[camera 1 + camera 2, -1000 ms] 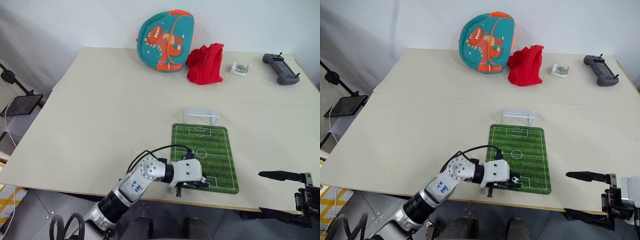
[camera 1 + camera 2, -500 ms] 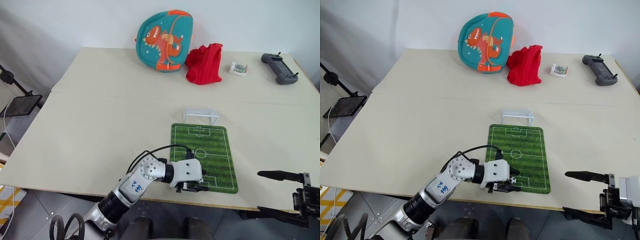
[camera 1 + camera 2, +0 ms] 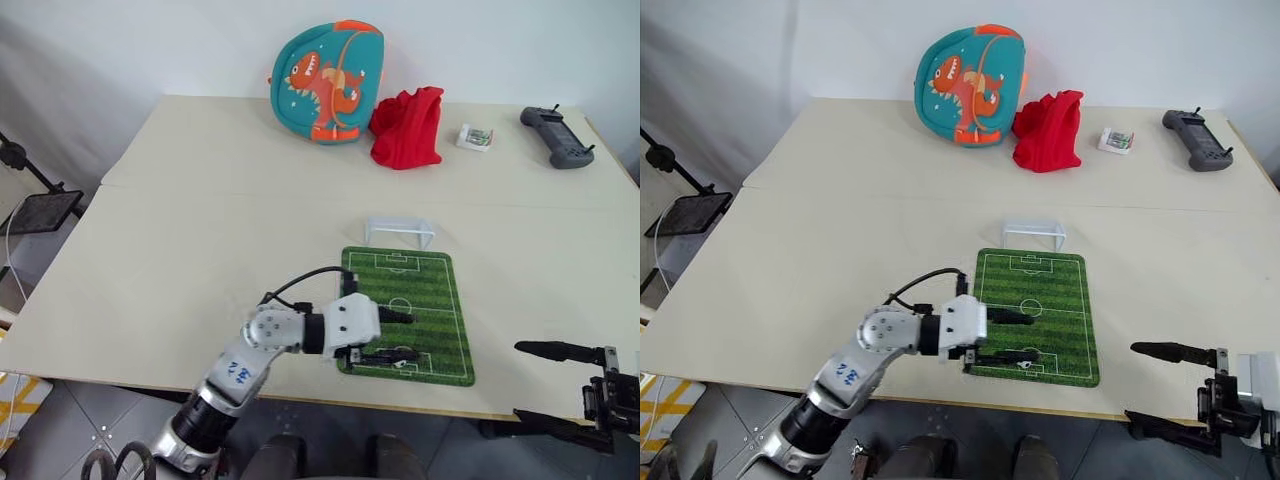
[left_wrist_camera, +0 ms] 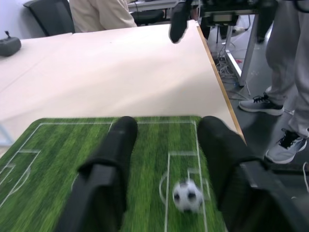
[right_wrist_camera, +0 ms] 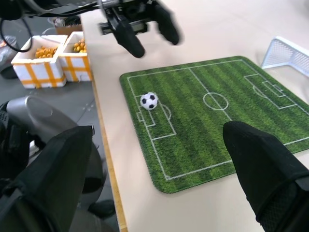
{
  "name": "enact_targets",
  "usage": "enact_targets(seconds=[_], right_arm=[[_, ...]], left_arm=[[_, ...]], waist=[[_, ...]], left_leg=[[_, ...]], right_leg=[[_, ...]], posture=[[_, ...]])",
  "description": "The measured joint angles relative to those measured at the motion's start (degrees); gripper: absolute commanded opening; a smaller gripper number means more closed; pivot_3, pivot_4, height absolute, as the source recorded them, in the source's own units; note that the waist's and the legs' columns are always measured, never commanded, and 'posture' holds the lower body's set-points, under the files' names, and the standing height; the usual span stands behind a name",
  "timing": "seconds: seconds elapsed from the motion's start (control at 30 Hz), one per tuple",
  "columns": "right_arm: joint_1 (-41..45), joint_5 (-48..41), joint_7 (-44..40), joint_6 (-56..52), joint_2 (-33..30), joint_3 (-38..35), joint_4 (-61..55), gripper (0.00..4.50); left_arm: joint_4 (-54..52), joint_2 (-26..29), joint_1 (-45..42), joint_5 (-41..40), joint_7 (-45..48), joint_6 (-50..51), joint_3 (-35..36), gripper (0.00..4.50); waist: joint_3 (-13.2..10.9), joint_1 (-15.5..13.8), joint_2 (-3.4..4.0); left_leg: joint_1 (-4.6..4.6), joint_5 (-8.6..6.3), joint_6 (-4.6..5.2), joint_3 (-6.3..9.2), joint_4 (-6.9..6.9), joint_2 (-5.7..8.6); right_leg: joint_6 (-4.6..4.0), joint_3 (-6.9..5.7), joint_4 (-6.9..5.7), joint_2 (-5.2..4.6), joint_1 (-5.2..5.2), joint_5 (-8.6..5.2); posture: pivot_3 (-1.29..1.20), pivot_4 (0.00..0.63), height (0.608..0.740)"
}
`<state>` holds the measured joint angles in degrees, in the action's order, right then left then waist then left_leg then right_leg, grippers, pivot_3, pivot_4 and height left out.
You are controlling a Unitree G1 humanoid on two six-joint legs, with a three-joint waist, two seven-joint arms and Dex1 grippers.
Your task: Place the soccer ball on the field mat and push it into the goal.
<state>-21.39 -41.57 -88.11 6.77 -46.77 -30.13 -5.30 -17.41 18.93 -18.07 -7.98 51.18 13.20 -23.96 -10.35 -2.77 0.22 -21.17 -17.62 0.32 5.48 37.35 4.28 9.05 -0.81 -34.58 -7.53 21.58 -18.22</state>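
My left gripper (image 4: 166, 159) hangs just over the near end of the field mat (image 3: 435, 300), fingers apart around nothing, with the soccer ball (image 4: 187, 195) resting free on the mat between them; my right gripper (image 5: 159, 169) waits spread and empty off the table edge. To push well, I'd set one finger behind the ball and sweep straight toward the goal (image 3: 400, 231). The goal stands empty at the far end.

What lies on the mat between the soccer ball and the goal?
Nothing: from the soccer ball to the goal, the field mat is bare green turf with white lines, as the right wrist view shows.
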Motion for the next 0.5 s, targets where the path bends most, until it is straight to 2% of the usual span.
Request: enact_targets(seconds=[0.13,0.3,0.5], right_arm=[[0.8,0.1,-0.1,0.7,0.1,0.5,1.3,4.50],[1.1,0.1,-0.2,1.0,0.1,0.4,2.3,4.50],[-1.6,0.0,-0.4,2.0,0.1,-0.2,3.2,4.50]], left_arm=[[-0.2,1.3,3.4,-0.8,1.0,1.8,-1.7,0.12],[-1.3,-2.1,3.4,-0.6,-1.1,5.2,-5.4,0.03],[-1.6,-1.9,3.4,0.2,-1.8,10.6,-9.5,0.03]], waist=[[0.0,-0.5,0.03],[0.0,-0.3,0.03],[0.0,-0.2,0.05]], left_leg=[[-0.05,0.00,0.03,0.03,0.06,0.04],[-0.05,-0.02,0.03,0.03,0.02,0.03],[-0.02,-0.02,0.03,0.00,0.04,0.02]], right_leg=[[0.00,0.01,0.04,-0.04,-0.02,0.00],[0.01,0.00,0.06,-0.01,-0.03,0.01],[0.00,0.02,0.03,0.00,-0.02,0.00]], posture=[[0.00,0.150,0.740],[0.00,0.150,0.740],[0.00,0.150,0.740]])
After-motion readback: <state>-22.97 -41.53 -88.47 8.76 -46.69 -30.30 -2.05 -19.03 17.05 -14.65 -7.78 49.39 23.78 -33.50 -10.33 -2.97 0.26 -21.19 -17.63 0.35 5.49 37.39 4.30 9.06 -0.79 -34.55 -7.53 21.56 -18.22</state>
